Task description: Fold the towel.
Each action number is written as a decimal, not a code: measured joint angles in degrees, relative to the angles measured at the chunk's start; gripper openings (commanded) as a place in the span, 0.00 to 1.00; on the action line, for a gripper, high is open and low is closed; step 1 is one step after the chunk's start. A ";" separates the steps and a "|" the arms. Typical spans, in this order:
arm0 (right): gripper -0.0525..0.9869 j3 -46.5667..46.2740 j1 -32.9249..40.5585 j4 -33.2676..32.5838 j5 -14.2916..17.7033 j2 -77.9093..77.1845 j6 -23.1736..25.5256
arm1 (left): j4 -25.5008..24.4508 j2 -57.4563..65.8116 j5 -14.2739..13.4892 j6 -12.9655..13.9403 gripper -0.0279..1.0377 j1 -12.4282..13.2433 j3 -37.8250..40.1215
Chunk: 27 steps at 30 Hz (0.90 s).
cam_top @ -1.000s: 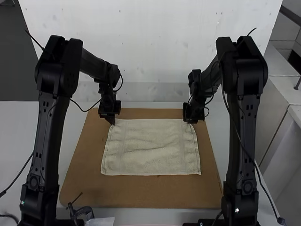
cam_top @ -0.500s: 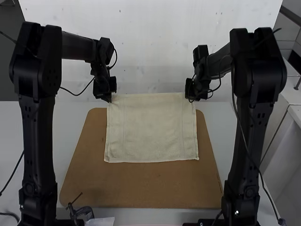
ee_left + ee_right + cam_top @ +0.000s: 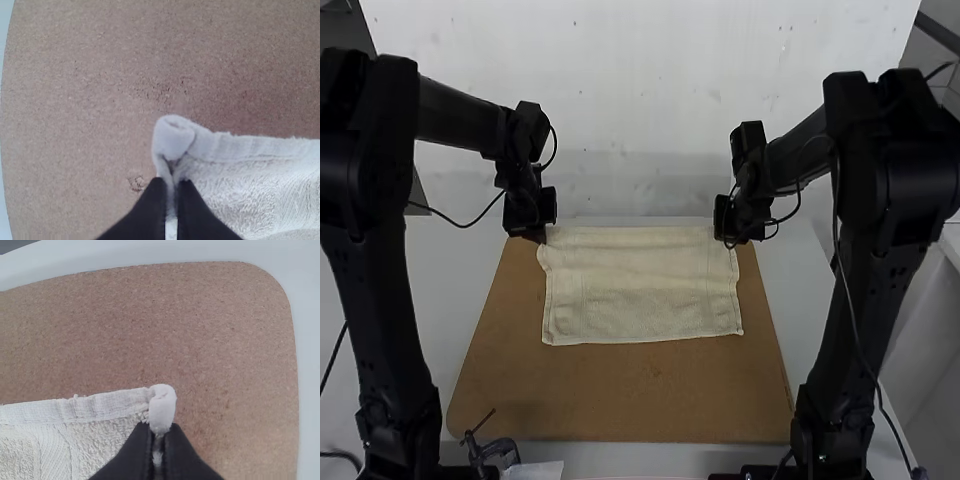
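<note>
Holding the towel (image 3: 640,300) by its two far corners, the grippers have it stretched widthwise across the far part of the brown board (image 3: 620,400). Its near portion lies flat, while soft ridges cross the far portion, which looks raised; no finished fold can be made out. The left gripper (image 3: 172,185) has its dark fingers clamped together on one corner, a small knob of hem standing beyond the tips; the right gripper (image 3: 159,432) is closed on the other corner in the same way. Gripping at the very ends likely keeps the edge taut and lets both sides travel evenly, so the next move probably calls for bringing that edge over towards the near one, in step; if one side lagged, the fold would skew. The board, round-cornered and lightly scuffed, likely serves as the folding surface. It rests on a pale table (image 3: 455,300), with a small clamp (image 3: 500,452) and a piece of paper (image 3: 542,471) near its closest edge.
</note>
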 measured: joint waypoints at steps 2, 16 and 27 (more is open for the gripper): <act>0.06 -2.21 0.24 0.15 0.09 -2.62 -0.15 | 1.95 -3.43 -0.15 0.11 0.04 -0.87 -4.20; 0.06 -16.61 1.07 2.12 1.16 -12.85 -2.16 | 4.57 -17.86 -1.55 -0.11 0.04 -8.59 -22.95; 0.06 -19.37 1.09 4.31 1.36 -14.95 -3.21 | 8.48 -17.99 -3.48 -0.07 0.04 -12.24 -27.76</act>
